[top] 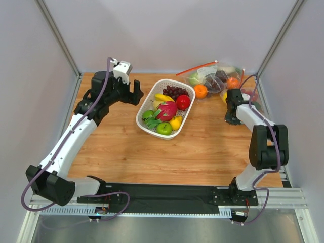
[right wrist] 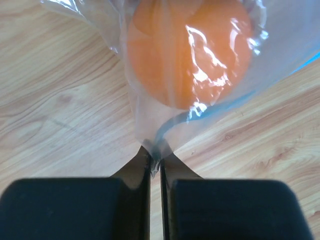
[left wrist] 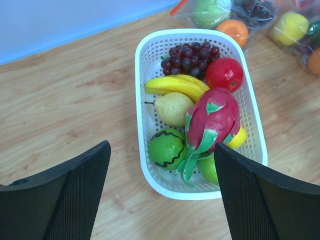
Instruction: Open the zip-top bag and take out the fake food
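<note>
One orange (right wrist: 190,50) shows through the clear, blue-zipped zip-top bag (right wrist: 142,117) the right gripper (right wrist: 155,162) pinches; left gripper (left wrist: 162,149) gapes

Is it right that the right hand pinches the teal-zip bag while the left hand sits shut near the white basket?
No: the left hand near the white basket is open, fingers wide apart in the left wrist view. The right hand pinches the bag.

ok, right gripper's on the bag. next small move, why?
Probably bring the left gripper across to the bag: it hangs open near the basket, while the right gripper is shut on the bag's edge by the zip strip. Opening likely needs a second pinch.
</note>
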Controlling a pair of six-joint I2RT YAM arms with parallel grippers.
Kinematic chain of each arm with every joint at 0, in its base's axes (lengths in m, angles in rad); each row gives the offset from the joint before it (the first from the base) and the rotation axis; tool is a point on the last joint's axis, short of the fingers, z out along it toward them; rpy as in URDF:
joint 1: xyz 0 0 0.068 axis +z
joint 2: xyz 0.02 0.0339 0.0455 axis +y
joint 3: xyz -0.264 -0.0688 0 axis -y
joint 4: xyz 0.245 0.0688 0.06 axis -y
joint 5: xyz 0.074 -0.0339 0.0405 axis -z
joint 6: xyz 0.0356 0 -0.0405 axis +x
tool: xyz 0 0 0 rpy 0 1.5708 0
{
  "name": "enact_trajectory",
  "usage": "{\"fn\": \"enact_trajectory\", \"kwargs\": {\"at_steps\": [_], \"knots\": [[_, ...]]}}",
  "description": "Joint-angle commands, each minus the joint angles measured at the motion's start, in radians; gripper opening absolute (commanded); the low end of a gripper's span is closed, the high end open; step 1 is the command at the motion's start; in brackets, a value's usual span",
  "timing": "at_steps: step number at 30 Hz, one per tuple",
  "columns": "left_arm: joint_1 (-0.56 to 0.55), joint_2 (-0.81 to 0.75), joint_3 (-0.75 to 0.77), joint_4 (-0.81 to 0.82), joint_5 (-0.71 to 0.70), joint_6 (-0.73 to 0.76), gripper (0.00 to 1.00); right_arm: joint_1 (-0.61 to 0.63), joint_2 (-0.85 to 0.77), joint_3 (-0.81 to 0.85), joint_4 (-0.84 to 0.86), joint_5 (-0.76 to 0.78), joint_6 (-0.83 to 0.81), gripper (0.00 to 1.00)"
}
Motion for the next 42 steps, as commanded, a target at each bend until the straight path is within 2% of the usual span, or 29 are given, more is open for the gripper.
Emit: {"fn": "enact_trajectory", "kwargs": {"at_steps": [1, 9, 17, 25, 28, 31, 34, 37, 42], "knots": [[-0.024, -0.052, -0.016, 0.07, 0.065, 0.061, 0.9, 0.004, -0.153, 0.02, -0.021, -0.07, -0.035, 0.0], [-0.116, -0.094, -0.034, 0.08, 0.128, 0.152, 0.87, 0.01, -0.378, 0.082, -0.114, -0.46, -0.093, 0.0], [-0.308, -0.134, -0.098, 0.085, 0.125, 0.297, 0.87, 0.097, -0.524, 0.109, -0.249, -0.738, -0.118, 0.0], [-0.477, -0.097, -0.142, 0.148, 0.157, 0.323, 0.87, 0.131, -0.623, 0.214, -0.407, -0.883, -0.163, 0.0], [-0.524, -0.06, -0.144, 0.188, 0.145, 0.308, 0.87, 0.13, -0.649, 0.217, -0.406, -0.947, -0.156, 0.0], [-0.576, -0.03, -0.187, 0.341, 0.11, 0.284, 0.87, 0.136, -0.663, 0.198, -0.375, -1.042, -0.133, 0.0], [-0.633, 0.012, -0.203, 0.421, 0.09, 0.274, 0.88, 0.139, -0.656, 0.206, -0.366, -1.102, -0.135, 0.0], [-0.65, 0.049, -0.201, 0.5, 0.093, 0.276, 0.92, 0.14, -0.649, 0.215, -0.365, -1.147, -0.14, 0.0], [-0.653, 0.113, -0.185, 0.563, 0.122, 0.238, 0.93, 0.142, -0.64, 0.208, -0.357, -1.202, -0.15, 0.0]]}}
